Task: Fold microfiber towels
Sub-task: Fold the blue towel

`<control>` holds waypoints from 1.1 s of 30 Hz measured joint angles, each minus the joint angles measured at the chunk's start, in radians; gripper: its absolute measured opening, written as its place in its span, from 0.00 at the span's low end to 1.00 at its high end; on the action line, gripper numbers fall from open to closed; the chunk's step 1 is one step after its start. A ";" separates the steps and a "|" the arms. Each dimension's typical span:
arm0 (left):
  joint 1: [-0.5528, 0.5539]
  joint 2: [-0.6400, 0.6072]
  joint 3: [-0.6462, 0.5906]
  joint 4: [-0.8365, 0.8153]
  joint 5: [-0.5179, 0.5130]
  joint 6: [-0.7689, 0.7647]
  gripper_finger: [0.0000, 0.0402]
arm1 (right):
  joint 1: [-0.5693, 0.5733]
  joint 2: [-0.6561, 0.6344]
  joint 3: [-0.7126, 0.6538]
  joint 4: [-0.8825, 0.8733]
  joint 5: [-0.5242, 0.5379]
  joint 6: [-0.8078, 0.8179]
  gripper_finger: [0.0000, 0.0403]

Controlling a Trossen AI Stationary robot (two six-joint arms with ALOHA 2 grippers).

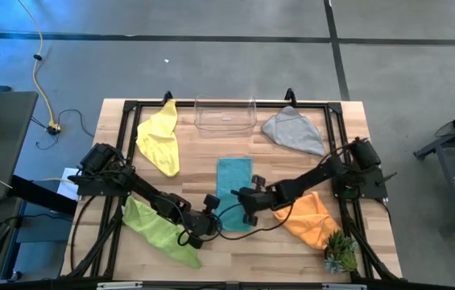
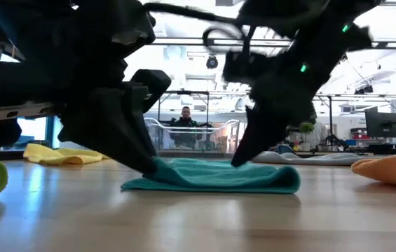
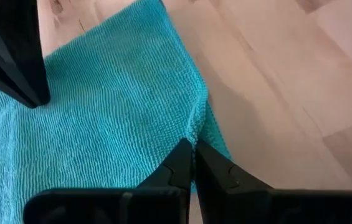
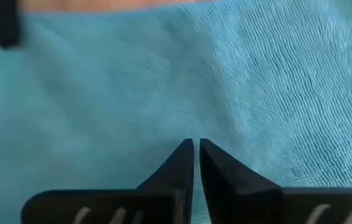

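— Pinching what, the left tool [image 3: 193, 163]?
— The teal towel's [image 1: 233, 187] near left edge, fingers closed on it.
— And the right tool [image 4: 195, 163]?
— Nothing; it's nearly closed just over the same towel. The towel lies mid-counter [image 1: 235, 258], with bare wood around it before the lime towel [image 1: 156, 229] and orange towel [image 1: 309, 217].

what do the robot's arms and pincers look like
Both arms are dark, nearly black, jointed segments with black cables looping alongside. The left pincer and right pincer each end in two flat, matte black fingers tapering to wedge-shaped tips. Small green lights glow on one arm's housing in the low view.
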 joint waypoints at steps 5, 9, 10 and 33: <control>-0.001 0.000 0.000 -0.033 -0.019 -0.024 0.00 | -0.016 0.028 0.003 0.024 0.007 0.011 0.01; -0.002 0.000 0.000 -0.072 -0.021 -0.048 0.00 | -0.012 0.029 0.003 0.019 0.008 0.017 0.00; -0.002 0.000 0.001 -0.078 -0.025 -0.050 0.00 | -0.010 0.030 0.003 0.015 0.008 0.018 0.00; -0.042 -0.041 0.001 -0.186 0.008 -0.085 0.33 | -0.007 0.032 0.002 -0.001 -0.002 0.015 0.00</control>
